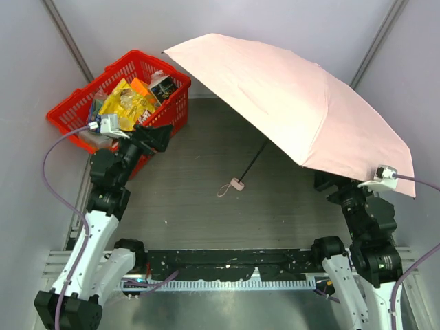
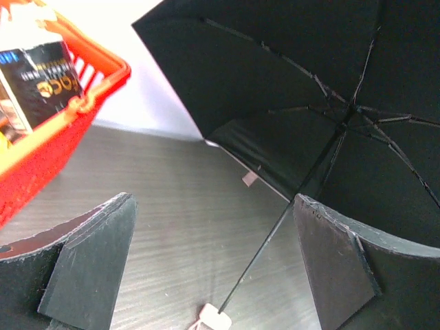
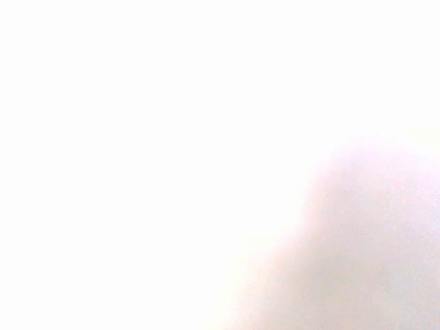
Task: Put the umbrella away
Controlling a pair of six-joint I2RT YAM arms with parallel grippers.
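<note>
Umbrella (image 1: 309, 103) is open and lies tilted on the table (image 1: 192, 206). Its pale pink canopy covers the far right part of the table and reaches out over the right edge. The thin black shaft (image 1: 256, 159) slopes down from under the canopy toward the table's middle. The small pink handle (image 1: 237, 184) rests on the surface there, with the wrist loop (image 1: 224, 191) lying just beside it on the left.

In the left wrist view the canopy's underside (image 2: 275, 103) looks dark and the ribs are visible. The shaft runs down to the handle (image 2: 218, 320).

Red basket (image 1: 173, 108) sits at the far left corner. It holds yellow packets (image 1: 127, 103) and a dark box (image 1: 163, 86).

Left gripper (image 1: 159, 137) is just beside the basket's near right wall. Its fingers (image 2: 96, 261) are spread wide with nothing between them, and they point toward the umbrella.

Right arm (image 1: 364, 220) rises at the near right corner, and its wrist sits at the canopy's near rim. The right gripper is hidden under the fabric. The right wrist view is washed out to white and pale pink, so I cannot tell how its jaws stand.
</note>
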